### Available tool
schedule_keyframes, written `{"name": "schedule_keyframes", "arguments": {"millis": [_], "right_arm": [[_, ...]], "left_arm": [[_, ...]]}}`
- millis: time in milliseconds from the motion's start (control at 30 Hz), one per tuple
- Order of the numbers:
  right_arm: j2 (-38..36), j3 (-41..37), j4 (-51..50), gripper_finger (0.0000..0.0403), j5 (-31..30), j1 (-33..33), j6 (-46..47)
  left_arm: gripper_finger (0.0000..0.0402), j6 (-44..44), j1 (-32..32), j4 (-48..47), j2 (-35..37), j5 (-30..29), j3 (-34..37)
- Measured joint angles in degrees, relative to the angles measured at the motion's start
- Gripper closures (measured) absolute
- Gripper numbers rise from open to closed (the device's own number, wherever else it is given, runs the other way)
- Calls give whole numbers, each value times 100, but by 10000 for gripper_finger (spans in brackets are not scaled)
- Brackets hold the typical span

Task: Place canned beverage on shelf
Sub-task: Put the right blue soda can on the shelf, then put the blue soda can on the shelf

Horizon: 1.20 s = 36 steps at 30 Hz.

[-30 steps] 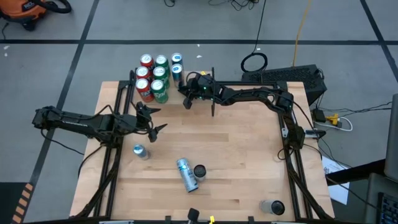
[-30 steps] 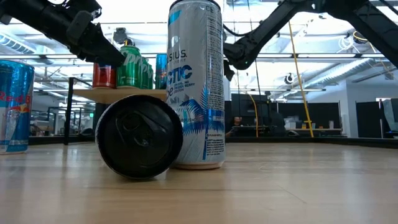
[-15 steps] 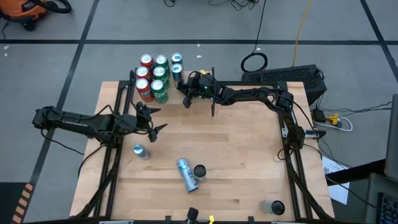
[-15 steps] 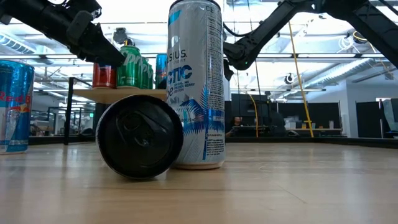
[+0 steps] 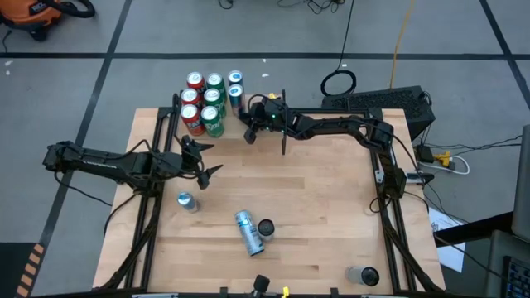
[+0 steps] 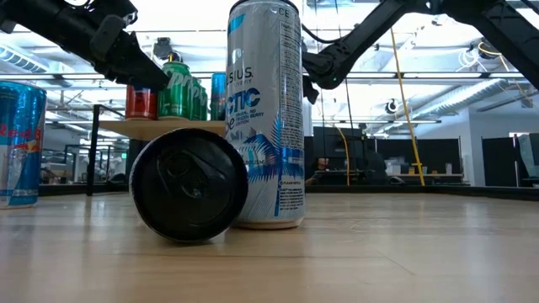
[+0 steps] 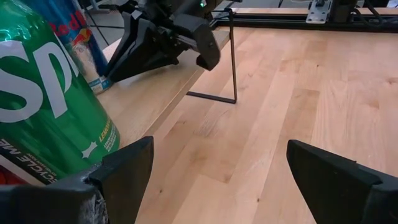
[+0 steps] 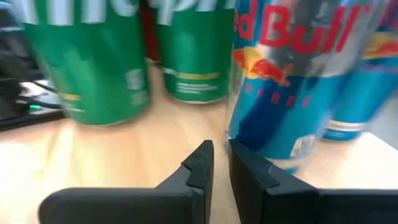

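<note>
the right claw [image 5: 247,132] is sitting clenched and holding nothing, right by the blue can [image 5: 237,97] on the shelf [image 5: 217,132] at the far left of the tabletop [image 5: 331,207]. it looks like the can is already parked there beside the red and green cans [image 5: 203,103]. to do this bit well, i think the claw should be nudging that can farther back into its row, slow and level, before it backs away. the left claw [image 5: 203,161] is waiting released near the shelf's front. more cans are standing and lying nearer on the tabletop.
</note>
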<state>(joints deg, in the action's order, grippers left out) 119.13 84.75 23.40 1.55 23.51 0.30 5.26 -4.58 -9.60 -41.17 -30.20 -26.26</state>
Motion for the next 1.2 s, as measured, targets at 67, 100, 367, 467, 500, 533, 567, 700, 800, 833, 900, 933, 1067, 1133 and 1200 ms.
{"name": "schedule_keyframes", "arguments": {"millis": [67,100,367,467,500,533,567,700,800,833,900,933,1067,1133,1200], "right_arm": [[0,0,-10,362,-147,34,-100],[0,0,-11,362,-152,51,-127],[0,0,40,362,-48,91,-164],[0,0,-14,362,138,36,-144],[0,0,-30,362,146,0,-144],[0,0,-49,362,148,-39,-144],[-30,0,-120,362,148,-71,-144],[-255,0,-470,362,123,-216,-304],[-559,0,-823,362,113,-324,-407],[-681,0,-1004,362,103,-370,-435],[-920,0,-1315,362,32,-467,-466],[-1056,0,-1483,362,8,-522,-477],[-1537,-26,-1995,362,128,-726,-549],[-1778,-184,-2026,362,307,-815,-519],[-2057,-428,-2009,362,449,-924,-420]], "left_arm": [[43,2,0,0,0,2,0],[43,4,0,2,-1,0,0],[43,4,0,4,0,1,0],[43,-1,0,3,-1,0,0],[43,-1,0,3,-1,0,0],[43,-2,-1,2,-1,0,0],[43,-2,0,-2,-2,2,0],[43,-4,-4,-41,0,0,0],[43,1,-56,-30,-1,-16,0],[43,-10,-98,-2,-2,-31,-1],[43,-111,-220,28,0,-31,-5],[43,-167,-290,28,0,-42,-7],[43,-333,-626,138,0,-153,-7],[43,-436,-847,226,0,-159,-7],[43,-495,-1116,306,-2,-160,-7]]}}
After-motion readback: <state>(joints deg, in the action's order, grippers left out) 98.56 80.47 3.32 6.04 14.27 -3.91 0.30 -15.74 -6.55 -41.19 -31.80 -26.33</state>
